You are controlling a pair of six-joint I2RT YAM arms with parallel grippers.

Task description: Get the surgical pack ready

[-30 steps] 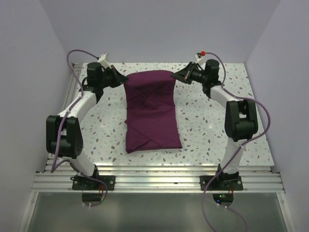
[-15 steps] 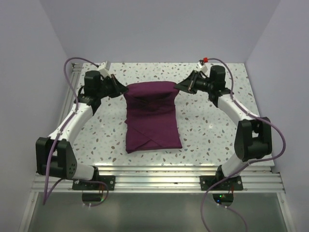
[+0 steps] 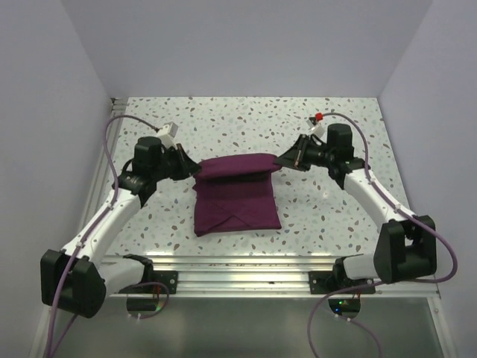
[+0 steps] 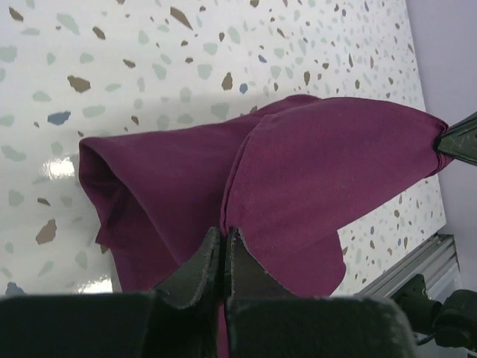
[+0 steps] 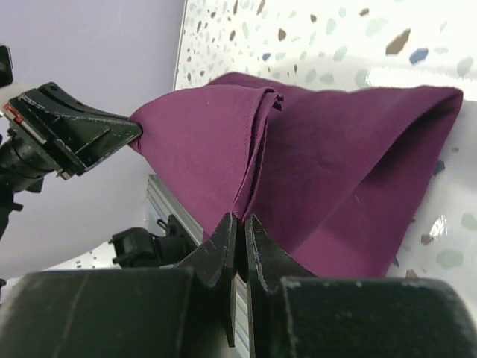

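Observation:
The surgical pack (image 3: 237, 198) is a deep purple-maroon cloth bundle lying mid-table, its far end lifted and folded back toward the near edge. My left gripper (image 3: 195, 170) is shut on the fold's left corner. My right gripper (image 3: 279, 162) is shut on the right corner. In the left wrist view the cloth (image 4: 313, 186) stretches away from my left gripper (image 4: 224, 233) to the other arm's black tip. In the right wrist view the cloth (image 5: 335, 164) spans from my right gripper (image 5: 240, 220) to the left gripper's tip. No steel tray shows.
The speckled white table (image 3: 246, 123) is walled on three sides by pale lilac panels. An aluminium rail (image 3: 246, 268) carrying both arm bases runs along the near edge. Purple cables loop from each arm.
Both grippers have pulled the cloth's far edge from the back of the table toward the near edge, folding it over the bundle. The visible bundle is now shorter.

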